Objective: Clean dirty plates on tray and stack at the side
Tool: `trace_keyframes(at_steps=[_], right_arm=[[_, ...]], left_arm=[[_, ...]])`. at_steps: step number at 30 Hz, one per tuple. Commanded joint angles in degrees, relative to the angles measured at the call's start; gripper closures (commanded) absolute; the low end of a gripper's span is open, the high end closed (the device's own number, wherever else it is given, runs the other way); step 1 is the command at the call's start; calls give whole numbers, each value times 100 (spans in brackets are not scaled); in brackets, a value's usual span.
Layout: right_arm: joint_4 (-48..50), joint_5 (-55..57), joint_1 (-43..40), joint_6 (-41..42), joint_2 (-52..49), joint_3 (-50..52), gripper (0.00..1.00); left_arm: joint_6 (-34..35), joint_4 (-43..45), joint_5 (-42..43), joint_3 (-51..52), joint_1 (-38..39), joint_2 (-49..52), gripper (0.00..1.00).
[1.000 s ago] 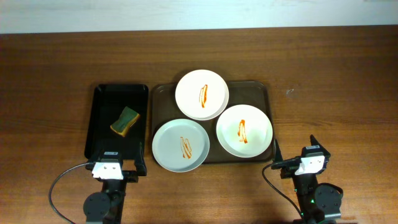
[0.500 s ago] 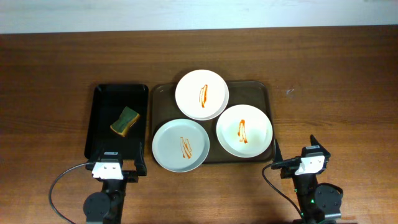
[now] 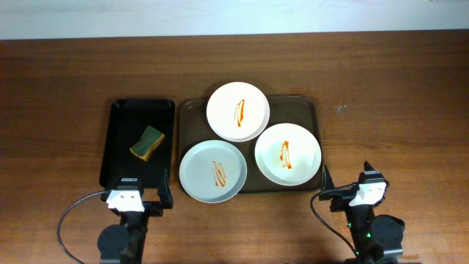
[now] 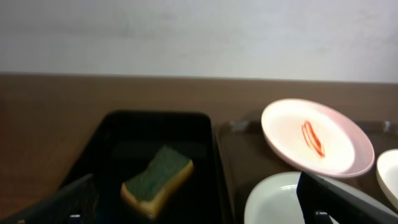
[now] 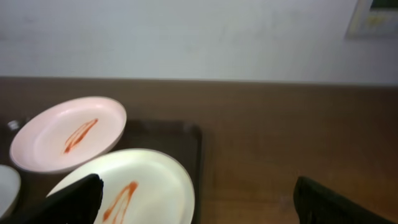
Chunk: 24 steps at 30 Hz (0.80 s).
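Observation:
Three white plates with orange-red streaks lie on the dark brown tray (image 3: pixel 306 108): one at the back (image 3: pixel 238 111), one front left (image 3: pixel 213 171) overhanging the rim, one at the right (image 3: pixel 288 154). My left gripper (image 3: pixel 139 191) is open and empty at the near end of the black tray; its wrist view shows the gripper (image 4: pixel 199 211), the back plate (image 4: pixel 317 137) and the front-left plate (image 4: pixel 277 199). My right gripper (image 3: pixel 347 183) is open and empty, just right of the tray's front right corner; its wrist view shows the gripper (image 5: pixel 199 208), the right plate (image 5: pixel 134 186) and the back plate (image 5: pixel 68 134).
A narrow black tray (image 3: pixel 123 110) stands left of the brown tray and holds a green and yellow sponge (image 3: pixel 148 141), which also shows in the left wrist view (image 4: pixel 157 178). Bare wooden table lies right of the brown tray (image 5: pixel 292 149). A pale wall runs behind the table.
The right gripper has not moved. The plates, sponge and left gripper have not moved.

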<state>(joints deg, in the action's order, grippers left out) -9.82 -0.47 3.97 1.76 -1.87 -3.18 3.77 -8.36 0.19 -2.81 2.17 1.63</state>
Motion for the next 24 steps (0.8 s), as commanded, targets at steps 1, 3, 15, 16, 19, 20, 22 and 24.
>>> trace_keyframes(at_steps=[1, 3, 15, 16, 19, 20, 22, 24], right_arm=[[-710, -144, 48, 393, -610, -859, 1], [-1279, -363, 48, 389, -1464, -1628, 2], [-4118, -1668, 48, 387, -5617, -5353, 2], [-4120, -1692, 48, 387, -5685, -5353, 2], [-4092, -1792, 48, 389, -5700, -5353, 2], [-4096, -1899, 48, 389, -5702, -5351, 2], [-3908, -2256, 50, 391, -5709, -5351, 1], [-3748, -2634, 129, 483, -5805, -5351, 11]], left_arm=[[138, -590, 46, -824, -20, 610, 0], [136, -997, 46, -1467, -20, 1370, 0], [136, -3805, 48, -5130, -20, 5890, 0], [138, -3807, 52, -5130, -20, 5947, 0], [136, -3801, 48, -5130, -20, 5932, 0], [138, -3794, 46, -5130, -20, 5934, 0], [101, -3622, 166, -5130, -20, 5934, 0], [0, -3130, 142, -5202, -44, 6076, 0]])
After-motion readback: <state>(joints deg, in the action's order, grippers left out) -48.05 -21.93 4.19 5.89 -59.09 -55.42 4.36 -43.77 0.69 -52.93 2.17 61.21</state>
